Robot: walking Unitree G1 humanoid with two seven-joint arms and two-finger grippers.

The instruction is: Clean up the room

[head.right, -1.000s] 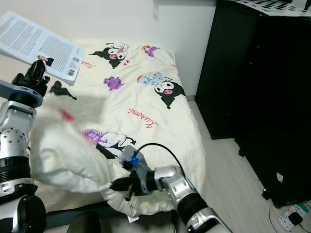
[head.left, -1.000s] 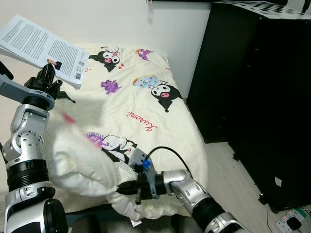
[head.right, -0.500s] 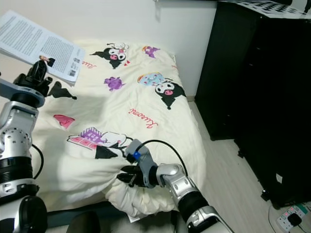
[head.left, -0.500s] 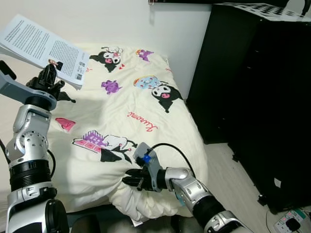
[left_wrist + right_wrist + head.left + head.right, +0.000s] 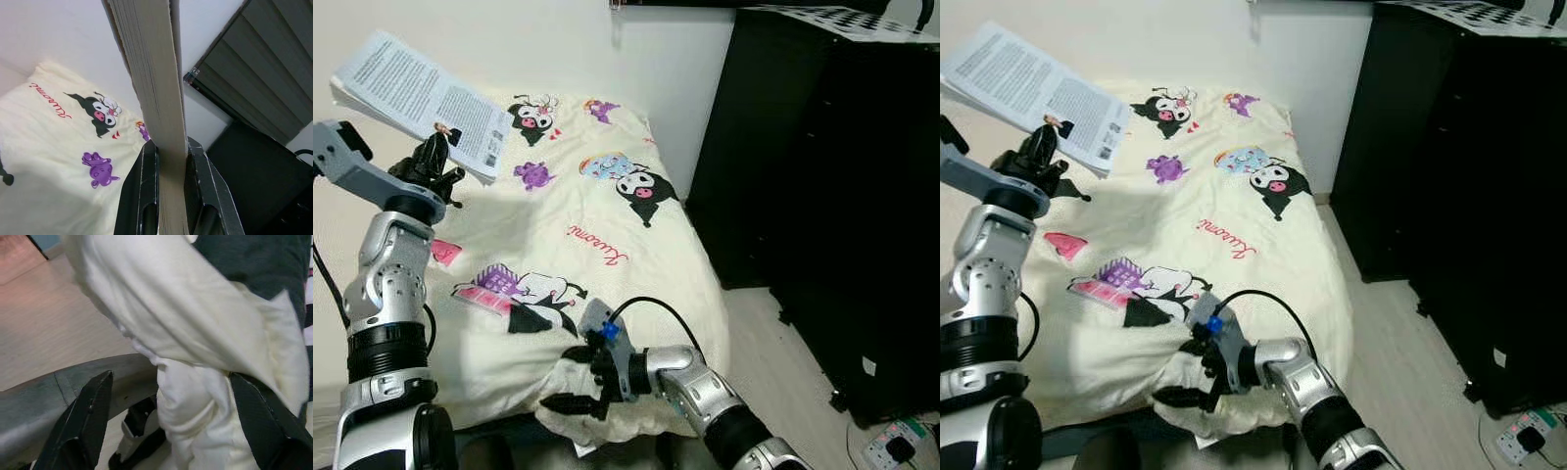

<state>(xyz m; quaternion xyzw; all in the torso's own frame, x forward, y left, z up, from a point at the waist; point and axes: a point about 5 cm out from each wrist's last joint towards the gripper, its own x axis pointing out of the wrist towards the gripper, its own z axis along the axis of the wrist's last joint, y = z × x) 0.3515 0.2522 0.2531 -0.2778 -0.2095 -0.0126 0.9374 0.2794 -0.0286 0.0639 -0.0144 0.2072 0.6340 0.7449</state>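
A thick white book (image 5: 421, 93) with printed pages is held up over the head end of the bed, and my left gripper (image 5: 435, 157) is shut on its lower edge. The left wrist view shows the book's page edge (image 5: 156, 88) clamped between both black fingers (image 5: 146, 191). A cream blanket (image 5: 597, 211) printed with cartoon characters covers the bed. My right gripper (image 5: 566, 378) is open at the blanket's bunched foot corner (image 5: 195, 347). Its two fingers (image 5: 83, 421) stand on either side of the hanging fold without closing on it.
A tall black wardrobe (image 5: 832, 196) stands close along the bed's right side, with a strip of wooden floor (image 5: 764, 343) between them. A white power strip (image 5: 891, 448) lies on the floor at the lower right. The grey bed frame (image 5: 63, 387) runs under the blanket corner.
My right gripper held the lifted blanket corner, then opened and let it go. The blanket has settled back on the bed, its foot corner still bunched. My left arm shifted the book right.
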